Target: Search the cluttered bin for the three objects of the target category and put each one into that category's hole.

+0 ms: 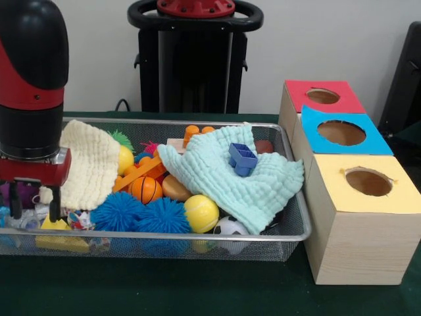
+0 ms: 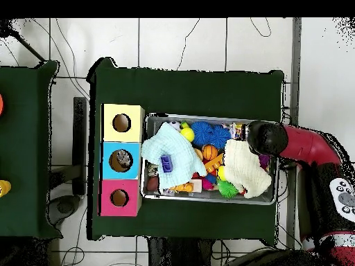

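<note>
A wire mesh bin (image 1: 197,238) holds a jumble of toys. My gripper (image 1: 34,205) hangs at the bin's left end, open, its fingers (image 1: 54,204) straddling the edge of a cream cloth (image 1: 89,164) and a purple toy (image 1: 23,193). A mint cloth (image 1: 230,174) lies over the right half with a blue square block (image 1: 242,158) on top. Two blue spiky balls (image 1: 141,216), a yellow ball (image 1: 200,212), a small basketball (image 1: 146,189) and a soccer ball (image 1: 230,227) show at the front. In the overhead view the arm's wrist (image 2: 267,137) covers the gripper.
Three wooden boxes stand beside the bin, with round holes in a red top (image 1: 322,96), a blue top (image 1: 341,133) and a yellow top (image 1: 368,182). Overhead they are yellow (image 2: 122,123), blue (image 2: 120,159) and red (image 2: 119,197), left of the bin (image 2: 201,199).
</note>
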`<state>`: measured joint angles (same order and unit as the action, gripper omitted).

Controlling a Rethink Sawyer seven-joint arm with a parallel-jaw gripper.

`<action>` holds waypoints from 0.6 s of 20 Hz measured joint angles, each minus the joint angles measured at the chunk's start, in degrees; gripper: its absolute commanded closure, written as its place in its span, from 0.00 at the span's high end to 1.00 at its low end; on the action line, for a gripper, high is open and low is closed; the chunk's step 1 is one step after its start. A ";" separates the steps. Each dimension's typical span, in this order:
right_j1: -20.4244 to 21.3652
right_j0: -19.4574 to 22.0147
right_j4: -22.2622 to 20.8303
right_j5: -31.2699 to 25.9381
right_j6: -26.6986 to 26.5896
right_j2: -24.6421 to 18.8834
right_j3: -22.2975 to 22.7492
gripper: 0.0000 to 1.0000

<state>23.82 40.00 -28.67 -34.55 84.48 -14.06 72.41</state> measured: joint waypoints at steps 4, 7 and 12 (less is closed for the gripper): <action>-0.28 0.00 -0.01 -0.01 0.00 0.01 -0.53 1.00; -0.60 -0.01 0.00 -0.04 0.00 0.00 -1.05 1.00; -0.80 0.04 0.01 -0.04 0.00 -0.01 -1.37 1.00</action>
<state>23.03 40.04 -28.66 -34.59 84.48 -14.06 71.04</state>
